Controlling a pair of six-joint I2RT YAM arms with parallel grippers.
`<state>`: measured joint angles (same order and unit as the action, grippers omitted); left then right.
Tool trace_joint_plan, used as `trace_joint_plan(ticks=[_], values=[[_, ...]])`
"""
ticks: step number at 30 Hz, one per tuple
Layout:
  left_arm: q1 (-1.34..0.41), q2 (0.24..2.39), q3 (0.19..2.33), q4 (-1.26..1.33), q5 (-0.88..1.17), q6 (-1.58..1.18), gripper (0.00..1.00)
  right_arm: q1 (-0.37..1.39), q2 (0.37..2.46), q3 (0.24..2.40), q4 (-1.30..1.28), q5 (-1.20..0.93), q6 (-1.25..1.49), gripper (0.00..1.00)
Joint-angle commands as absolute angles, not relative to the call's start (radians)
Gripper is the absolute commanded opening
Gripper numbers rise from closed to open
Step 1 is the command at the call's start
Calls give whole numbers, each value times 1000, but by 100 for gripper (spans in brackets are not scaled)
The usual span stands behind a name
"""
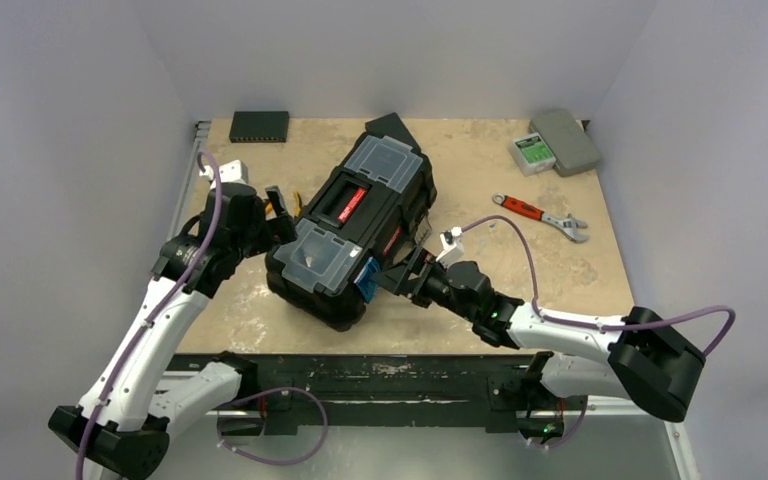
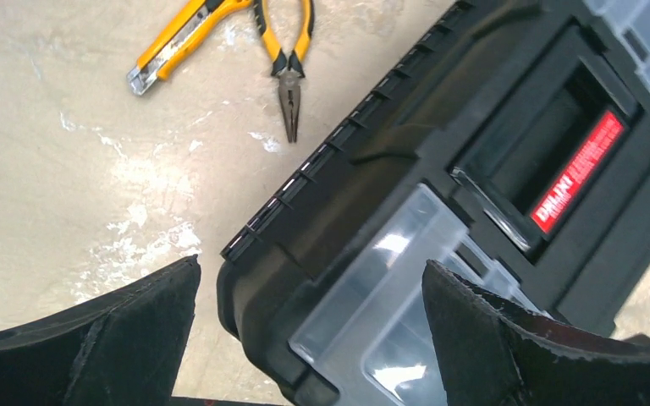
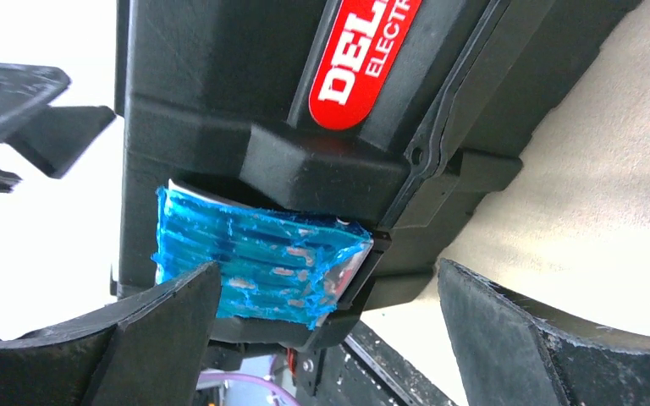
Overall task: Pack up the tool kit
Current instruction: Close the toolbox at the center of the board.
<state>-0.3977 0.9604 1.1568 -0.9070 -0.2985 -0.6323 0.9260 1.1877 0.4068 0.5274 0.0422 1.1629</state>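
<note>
Looking down on the table, the black toolbox sits near the middle, turned on a diagonal, lid closed, one end toward the near edge and the other toward the far wall. Two clear compartment lids flank its handle, and a red label runs along that handle. The left gripper is at the box's left side with its jaws spread wide, holding nothing; from its wrist camera one finger hangs over bare table and the other over the near clear lid, with the box's corner between them. Just beyond on the tabletop lie a yellow utility knife and yellow-handled pliers, side by side, outside the box and close to its long edge. Over on the other side, the right gripper faces the box's front, jaws likewise wide apart and gripping nothing. Between its fingers sits a latch wrapped in blue film, below a red oval badge; whether a finger touches the latch I cannot tell. A red-handled wrench lies well to the right of the box. At the far right corner rest a grey case and a small green-and-white item touching it, and a thin black device sits along the far edge at left.
</note>
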Motion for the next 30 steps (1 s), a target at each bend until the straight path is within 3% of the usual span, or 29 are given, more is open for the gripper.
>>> trace_joint_plan(ticks=[1, 13, 30], values=[[-308, 920, 1058, -731, -193, -702, 100, 930, 1156, 422, 537, 112, 1227, 99], [-226, 926, 879, -518, 19, -701, 100, 943, 1137, 418, 535, 139, 1286, 99], [-222, 954, 802, -461, 59, -702, 100, 1034, 1201, 425, 641, 226, 1397, 99]])
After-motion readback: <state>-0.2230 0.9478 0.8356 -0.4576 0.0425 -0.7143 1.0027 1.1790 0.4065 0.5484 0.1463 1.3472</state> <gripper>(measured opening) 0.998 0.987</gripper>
